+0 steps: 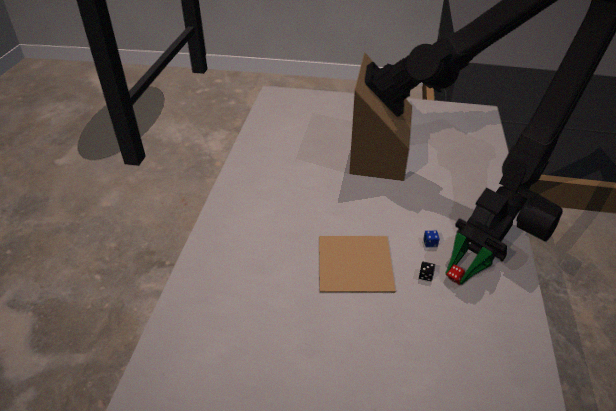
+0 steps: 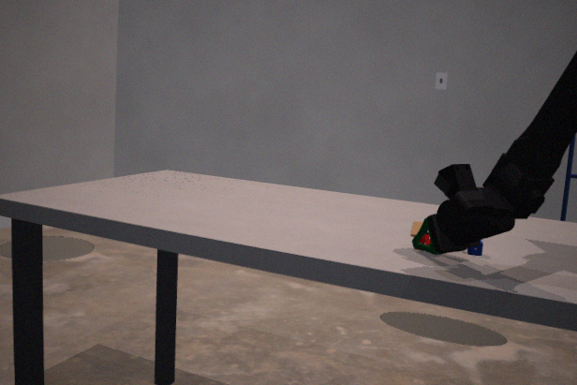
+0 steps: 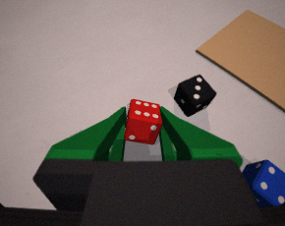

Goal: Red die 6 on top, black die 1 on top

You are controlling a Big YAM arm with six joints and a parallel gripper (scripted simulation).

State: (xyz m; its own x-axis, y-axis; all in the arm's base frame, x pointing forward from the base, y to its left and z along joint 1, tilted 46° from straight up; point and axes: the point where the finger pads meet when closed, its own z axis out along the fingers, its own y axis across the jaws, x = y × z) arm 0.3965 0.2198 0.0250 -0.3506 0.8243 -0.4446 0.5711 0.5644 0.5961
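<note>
Green jaws point(image 1: 456, 275) point(image 2: 425, 239) gripping one red die point(image 1: 455, 274) point(image 2: 425, 240) point(image 3: 143, 122), two others near

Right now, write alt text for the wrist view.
A red die sits between the green fingers of a pincer. To the right are a black die, a blue die and part of a tan mat.

And it's dim here, folks, the pale rectangular table point(image 1: 280, 349) point(image 2: 225, 214) point(image 3: 66, 59) muted under soft light! Grey, overlapping shadows spread at right in the top and exterior views; fine grain everywhere, small details soft, no harsh glare on the tabletop.
</note>
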